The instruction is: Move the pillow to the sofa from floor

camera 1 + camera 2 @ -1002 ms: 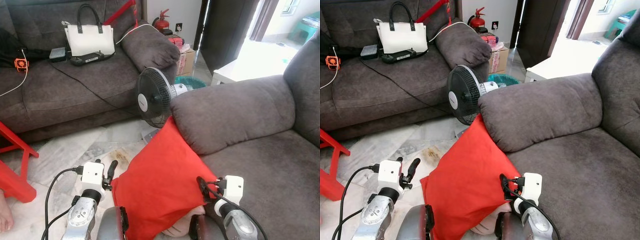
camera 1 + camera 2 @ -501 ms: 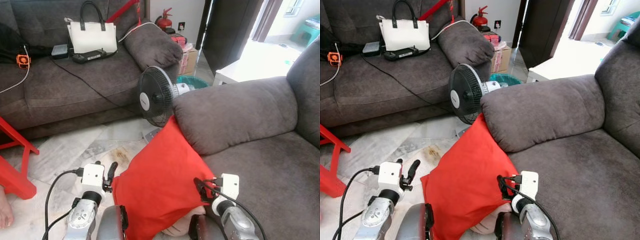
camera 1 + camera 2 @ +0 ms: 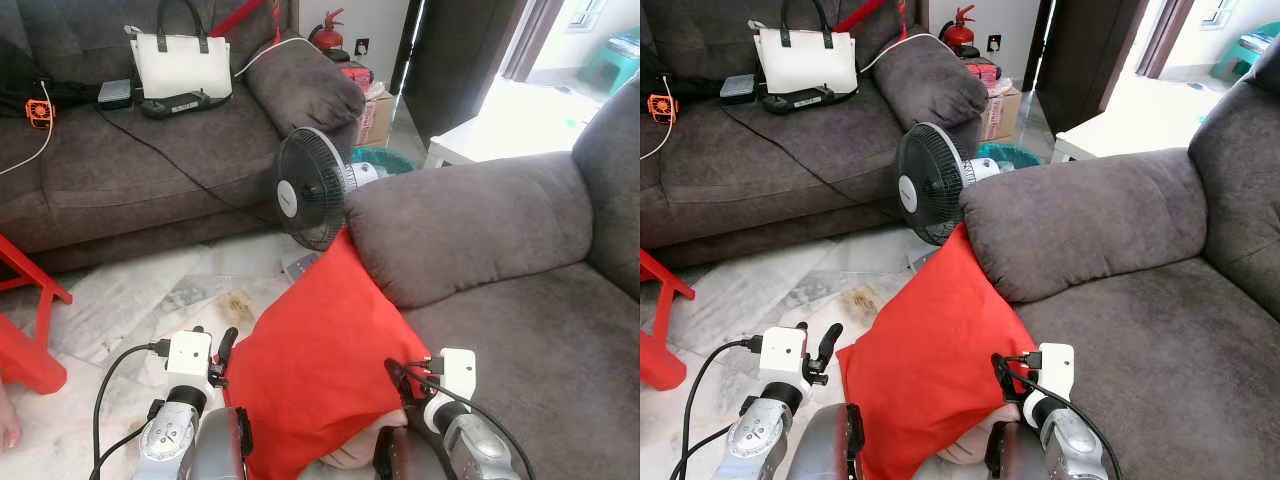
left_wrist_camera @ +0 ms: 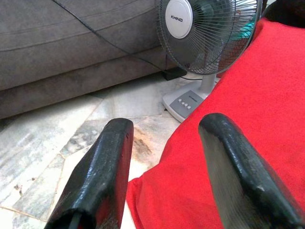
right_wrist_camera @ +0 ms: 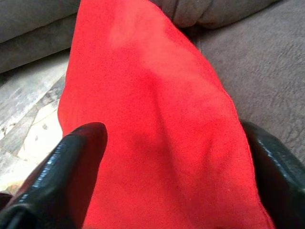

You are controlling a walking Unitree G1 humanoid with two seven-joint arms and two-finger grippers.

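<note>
A red pillow (image 3: 320,350) stands tilted on the floor, its top corner leaning against the armrest (image 3: 460,225) of the grey sofa on my right. My left gripper (image 3: 222,345) is open at the pillow's left edge; in the left wrist view its fingers (image 4: 102,171) straddle the lower corner of the pillow (image 4: 224,119). On the pillow's right side, by the sofa seat (image 3: 540,340), is my right gripper (image 3: 395,372). In the right wrist view its fingers (image 5: 76,162) are spread wide with the pillow (image 5: 157,119) between them.
A black standing fan (image 3: 305,190) stands on the tiled floor just behind the pillow. A second grey sofa (image 3: 120,170) at the back left carries a white handbag (image 3: 180,65) and cables. A red stool (image 3: 25,320) stands at the left, and a person's foot (image 3: 8,430) shows near it.
The whole view has shifted slightly as the camera moved. The pillow and both grippers keep the same arrangement.
</note>
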